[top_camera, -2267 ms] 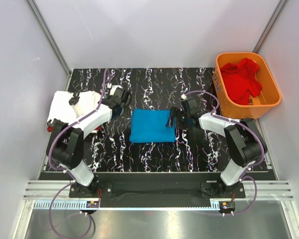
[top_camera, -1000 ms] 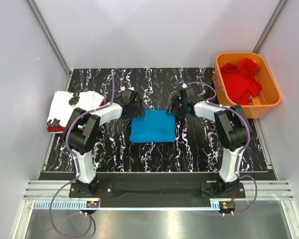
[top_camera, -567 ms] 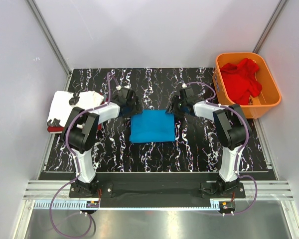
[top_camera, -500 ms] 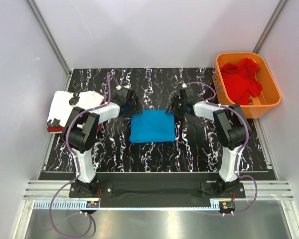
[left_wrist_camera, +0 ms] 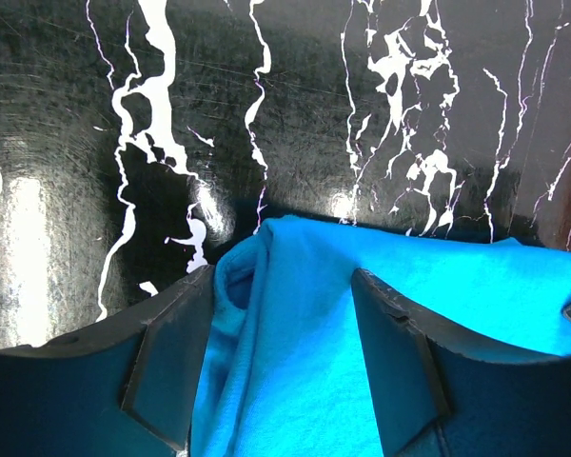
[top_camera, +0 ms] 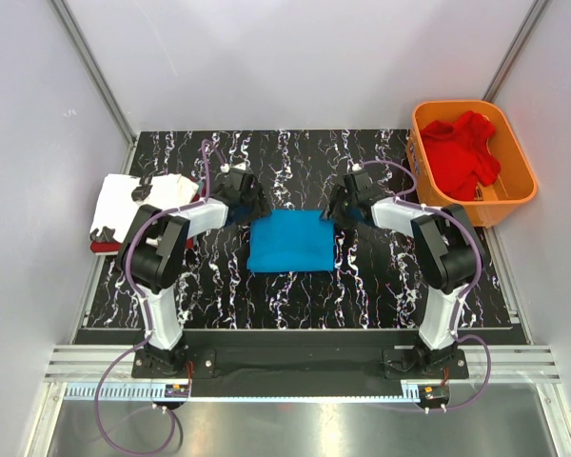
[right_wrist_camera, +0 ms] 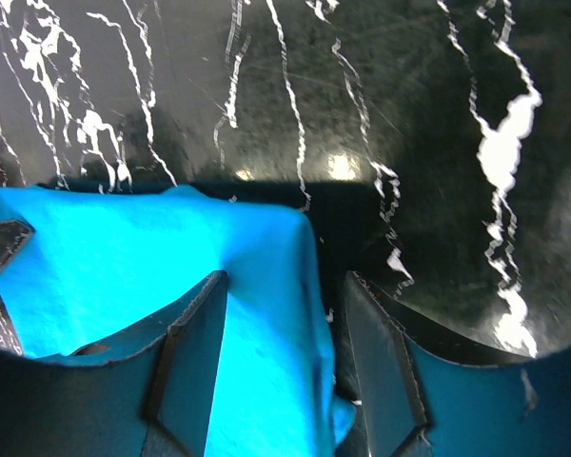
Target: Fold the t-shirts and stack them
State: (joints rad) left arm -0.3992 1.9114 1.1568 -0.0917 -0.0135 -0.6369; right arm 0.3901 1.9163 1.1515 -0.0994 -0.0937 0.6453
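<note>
Both arms have swung in from the sides and now sit at the far corners of the folded blue t-shirt point(top_camera: 287, 241), which lies in the middle of the table point(top_camera: 295, 162). The left end effector point(left_wrist_camera: 281, 286) stands wide with the far left corner of the cloth bunched between its fingers, and the right end effector point(right_wrist_camera: 284, 286) is equally wide over the far right corner. Neither has closed. For a clean pick-up, I judge each should pinch all the layers at its corner (a stray layer would unfold the shirt) and both should lift level together toward the white t-shirt point(top_camera: 124, 200) at the left edge. That one lies on a dark red t-shirt point(top_camera: 100, 246), of which only a sliver shows. A brighter red t-shirt point(top_camera: 462, 152) waits in the orange basket point(top_camera: 428, 114) off the far right corner. Each wrist view cuts off the finger bases, and the layer count cannot be read.
</note>
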